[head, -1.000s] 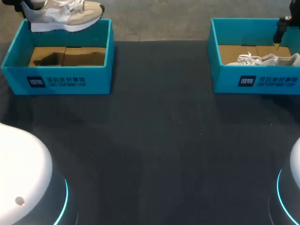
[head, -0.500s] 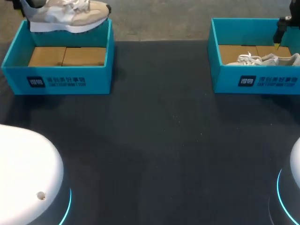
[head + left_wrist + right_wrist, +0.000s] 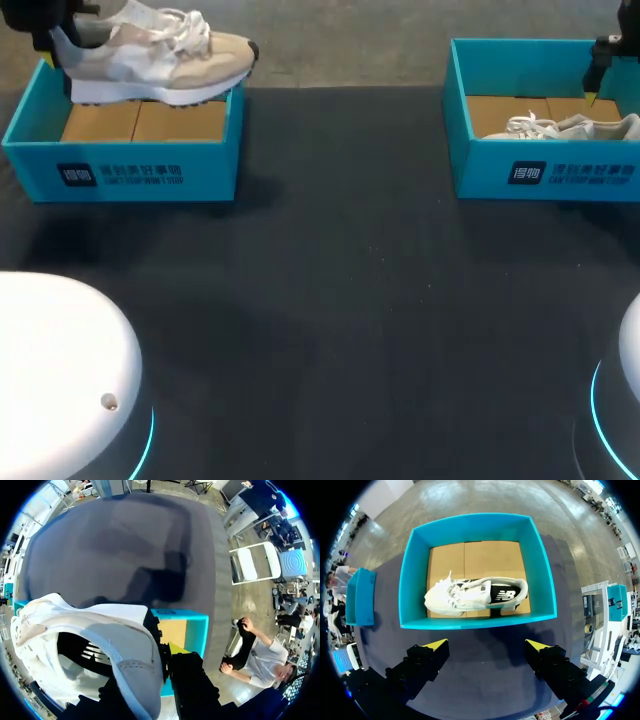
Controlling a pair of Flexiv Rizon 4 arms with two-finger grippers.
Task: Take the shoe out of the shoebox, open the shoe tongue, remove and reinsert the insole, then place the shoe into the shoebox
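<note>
Shoe [image 3: 150,60] in left gripper [image 3: 164,672] over shoebox [image 3: 130,175], toe past its right wall

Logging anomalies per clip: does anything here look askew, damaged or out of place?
Nothing stands out. The left tool holds one shoe above the left shoebox, toe jutting past a side wall; the other shoe lies inside the right shoebox.
</note>
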